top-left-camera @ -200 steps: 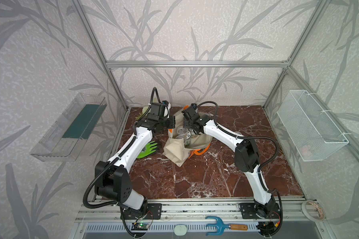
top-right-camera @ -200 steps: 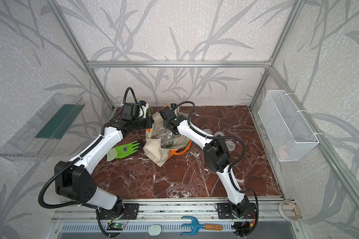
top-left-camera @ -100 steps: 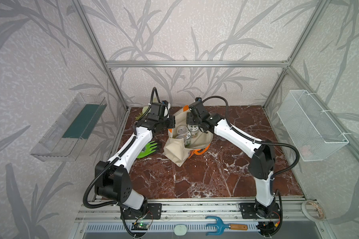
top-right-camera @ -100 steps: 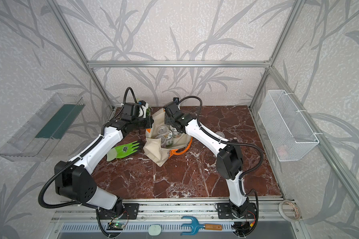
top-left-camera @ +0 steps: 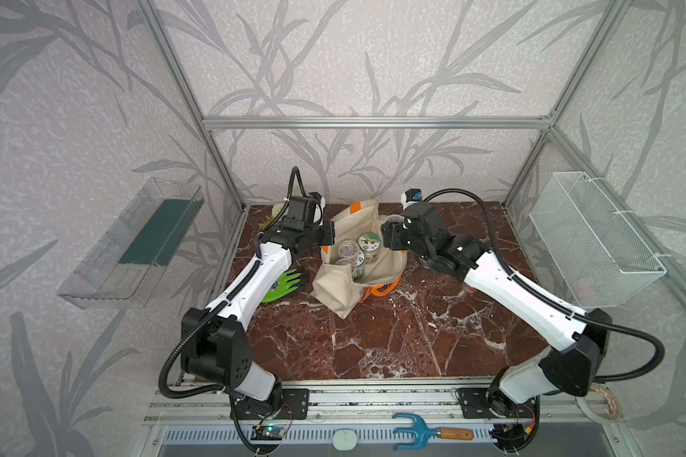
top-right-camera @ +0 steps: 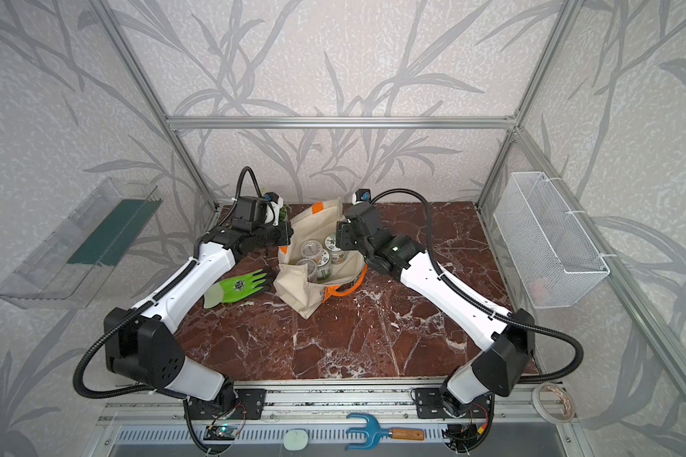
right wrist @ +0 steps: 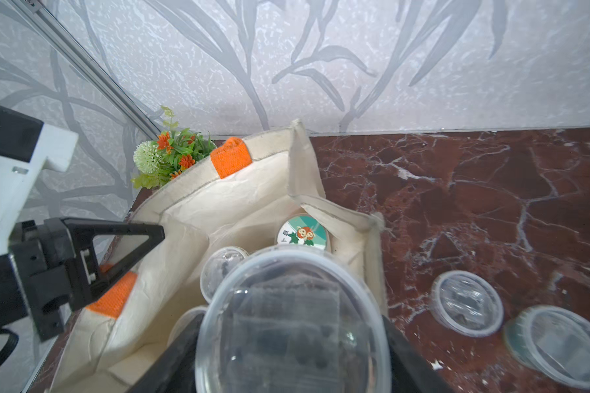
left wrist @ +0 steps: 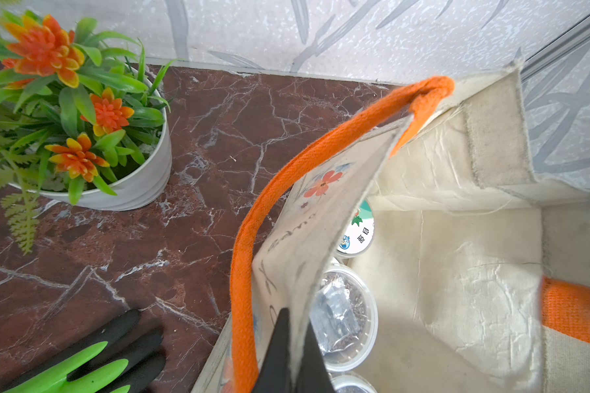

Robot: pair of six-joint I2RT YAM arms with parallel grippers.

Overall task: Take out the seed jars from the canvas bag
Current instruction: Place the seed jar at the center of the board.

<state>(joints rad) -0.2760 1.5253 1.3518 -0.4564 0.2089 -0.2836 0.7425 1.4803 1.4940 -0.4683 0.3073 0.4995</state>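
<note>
Two robot arms meet at the canvas bag (top-left-camera: pixel 356 223), which stands open on the marble worktop (top-left-camera: pixel 412 336) between them; the left tool (left wrist: pixel 297 320) is pinched tight on the bag's wall just beside an orange handle (left wrist: pixel 321 148), its two black fingers (left wrist: pixel 278 343) lying on either side of the cloth; the right tool (top-right-camera: pixel 340 236) sits at the opposite rim, its jaws closed part-way around a clear jar (right wrist: pixel 290 323), which it holds over the bag's edge; ahead of that tool, inside the bag, are a jar with a white green-pictured lid (right wrist: pixel 302 233) and a smaller clear-lidded jar (right wrist: pixel 222 263); both top views show a cluster of seed jars (top-left-camera: pixel 351 250) in the bag between the two tools; two more clear jars (right wrist: pixel 467 303) rest on the worktop outside the bag, off to the right tool's side; a white flower pot (left wrist: pixel 140 183) with orange blooms stands beyond the left tool, apart from the bag; a green and black glove (top-left-camera: pixel 286 281) lies on the worktop behind that tool, beside its arm.
</note>
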